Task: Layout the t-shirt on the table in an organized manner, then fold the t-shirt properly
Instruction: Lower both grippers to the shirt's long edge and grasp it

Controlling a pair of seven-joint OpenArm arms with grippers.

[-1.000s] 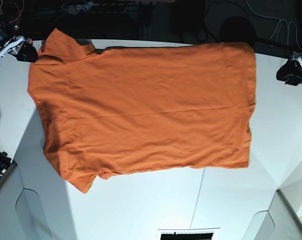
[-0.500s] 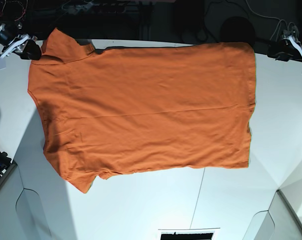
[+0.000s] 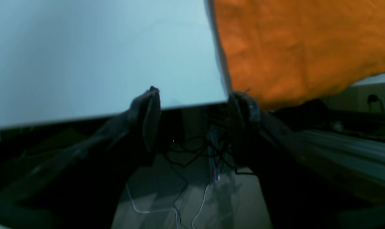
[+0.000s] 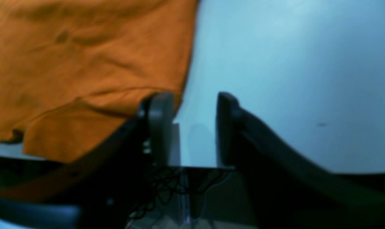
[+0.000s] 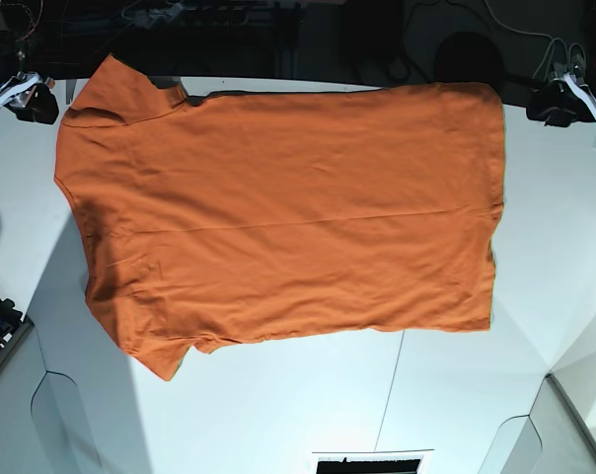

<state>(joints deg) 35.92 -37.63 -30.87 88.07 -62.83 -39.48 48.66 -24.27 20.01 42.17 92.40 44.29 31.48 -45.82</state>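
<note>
The orange t-shirt (image 5: 278,217) lies spread flat on the white table (image 5: 278,415), collar end toward the left, one sleeve at the far left corner and the other at the near left. My right gripper (image 5: 30,101) hovers at the table's far left edge, just off the far sleeve (image 4: 78,127); its jaws (image 4: 192,127) stand open with only table between them. At the far right edge, my left gripper (image 5: 559,99) sits beside the hem corner (image 3: 275,89), open (image 3: 195,105) and empty.
The table's dark far edge (image 5: 278,84) runs right behind the shirt, with cables and dark gear beyond it. A thin seam (image 5: 392,385) crosses the near tabletop. Grey panels (image 5: 12,415) flank the near corners.
My right gripper has pulled back left off the far sleeve. My left gripper has moved toward the far edge and is still moving.
</note>
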